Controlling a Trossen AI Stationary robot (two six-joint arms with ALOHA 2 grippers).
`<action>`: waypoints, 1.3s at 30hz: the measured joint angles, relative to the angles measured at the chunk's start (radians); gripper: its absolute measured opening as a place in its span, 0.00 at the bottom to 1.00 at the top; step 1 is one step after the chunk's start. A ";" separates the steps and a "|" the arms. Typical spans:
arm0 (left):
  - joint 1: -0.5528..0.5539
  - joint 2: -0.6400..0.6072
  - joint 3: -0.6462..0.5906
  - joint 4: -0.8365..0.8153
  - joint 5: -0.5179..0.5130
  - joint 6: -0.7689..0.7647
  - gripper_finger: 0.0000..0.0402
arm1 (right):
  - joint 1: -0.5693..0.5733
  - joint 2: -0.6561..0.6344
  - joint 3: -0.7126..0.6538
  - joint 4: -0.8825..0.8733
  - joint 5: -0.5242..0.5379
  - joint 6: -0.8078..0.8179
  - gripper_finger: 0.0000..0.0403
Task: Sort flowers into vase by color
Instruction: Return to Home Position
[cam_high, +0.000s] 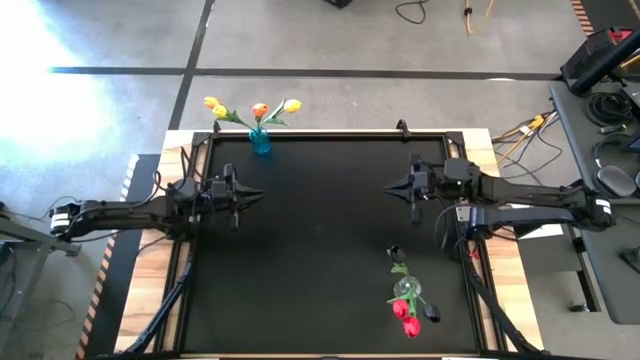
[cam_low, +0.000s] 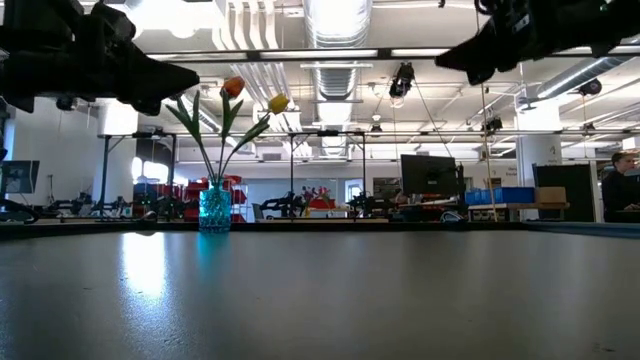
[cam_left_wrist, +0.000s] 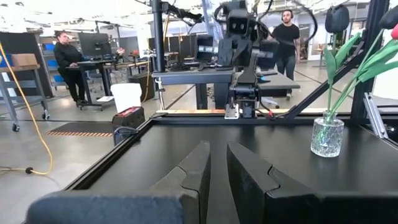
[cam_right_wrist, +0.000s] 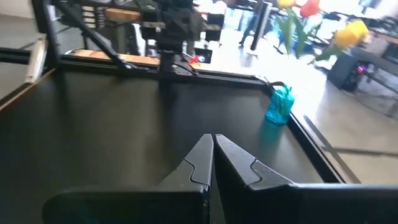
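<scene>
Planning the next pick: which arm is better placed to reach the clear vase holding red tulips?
Right: the right gripper hovers on the clear vase's side of the table; the left gripper is farther off.

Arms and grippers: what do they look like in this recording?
Both are dark, jointed arms. The left gripper and right gripper each have two black wedge-shaped fingers with stepped inner edges. In the high view, black cables run along each arm, and each has a white band near its base.

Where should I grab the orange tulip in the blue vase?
Probably the orange tulip's stem above the blue vase rim, coming level from the table side with the left gripper. The stem stands nearly upright; higher up, leaves and yellow tulips crowd it.
</scene>
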 joint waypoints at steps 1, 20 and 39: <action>0.000 -0.014 0.000 -0.009 -0.001 -0.002 0.10 | -0.007 0.001 -0.016 0.019 0.005 0.010 0.02; 0.000 -0.293 -0.084 -0.161 -0.110 -0.017 0.09 | -0.015 -0.246 -0.377 0.285 0.087 0.138 0.02; 0.000 -0.496 -0.085 -0.372 -0.242 -0.004 0.09 | -0.015 -0.608 -0.485 0.135 0.087 0.145 0.02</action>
